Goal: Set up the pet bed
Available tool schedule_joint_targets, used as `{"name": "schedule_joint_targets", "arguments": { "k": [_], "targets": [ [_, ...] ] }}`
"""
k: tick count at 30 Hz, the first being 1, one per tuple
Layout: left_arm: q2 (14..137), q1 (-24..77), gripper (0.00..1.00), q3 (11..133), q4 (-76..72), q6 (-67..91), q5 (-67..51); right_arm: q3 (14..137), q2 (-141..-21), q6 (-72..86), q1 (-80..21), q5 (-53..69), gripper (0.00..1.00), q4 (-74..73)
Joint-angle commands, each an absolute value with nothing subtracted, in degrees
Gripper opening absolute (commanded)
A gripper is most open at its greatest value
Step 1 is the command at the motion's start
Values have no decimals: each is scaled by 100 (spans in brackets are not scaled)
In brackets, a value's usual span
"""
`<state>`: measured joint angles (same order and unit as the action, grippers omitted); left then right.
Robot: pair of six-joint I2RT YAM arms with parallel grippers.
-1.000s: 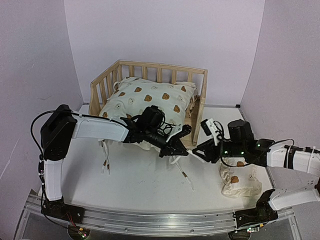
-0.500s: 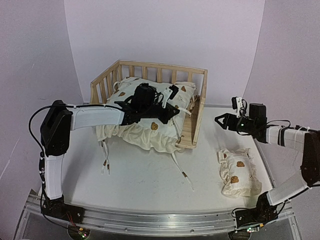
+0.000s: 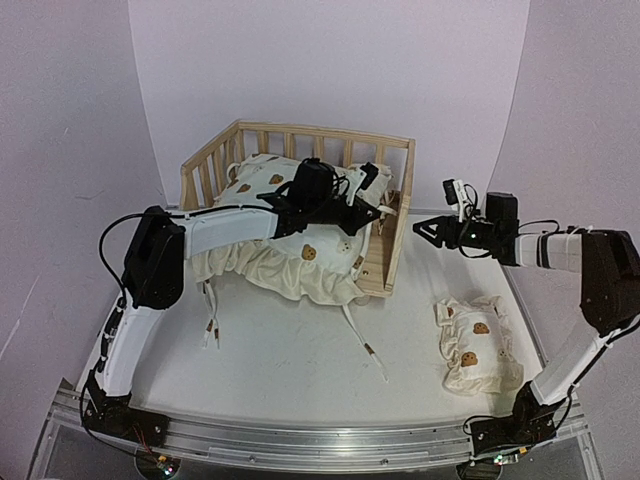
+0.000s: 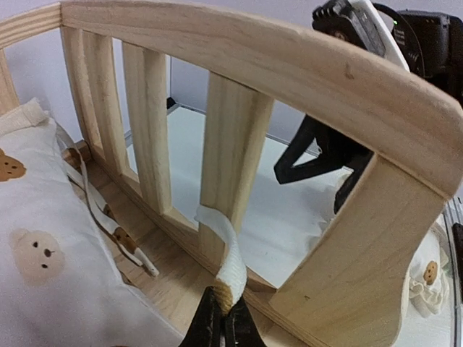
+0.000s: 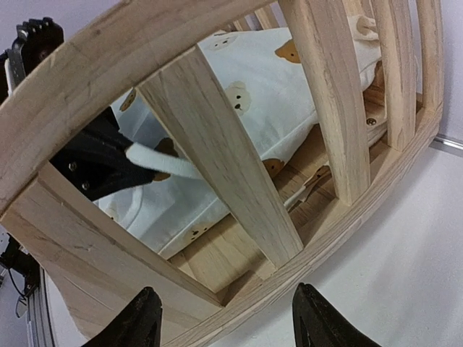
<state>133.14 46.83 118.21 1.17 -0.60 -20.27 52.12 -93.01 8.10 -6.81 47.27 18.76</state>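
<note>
The left gripper (image 4: 223,329) pinches a tie (image 4: 230,260) inside the pet bed (image 3: 325,132) rail; the right gripper (image 5: 224,318), spread open, has drawn nearer outside it.

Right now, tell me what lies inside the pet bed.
A bear-print cushion, the left fingers pinching its white tie at a slat. The cushion hides most of the plank base.

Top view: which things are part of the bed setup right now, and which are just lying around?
In use: pet bed; cushion; tie, pinched in left gripper; right gripper, open outside the bed.
Lying about: pillow, untouched on the table.
</note>
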Motion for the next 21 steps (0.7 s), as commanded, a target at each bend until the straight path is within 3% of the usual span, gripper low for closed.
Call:
{"name": "schedule_joint_targets", "arguments": {
  "k": [1,10,15,21],
  "targets": [
    [12876,4696,0,11563,26,-600,-2708,5539,-9319,479,-694,4764,63,1994],
    [12279,4576,0,10706,-184,-1694,-3827,5965,-9481,-252,-634,5226,60,1143],
    [12846,4464,0,11559,-58,-1559,-4297,6214,-9663,-526,-633,5942,61,851],
    [13615,4460,0,12661,-35,-1201,-4500,6338,-9730,-694,-628,5881,62,618]
  ]
}}
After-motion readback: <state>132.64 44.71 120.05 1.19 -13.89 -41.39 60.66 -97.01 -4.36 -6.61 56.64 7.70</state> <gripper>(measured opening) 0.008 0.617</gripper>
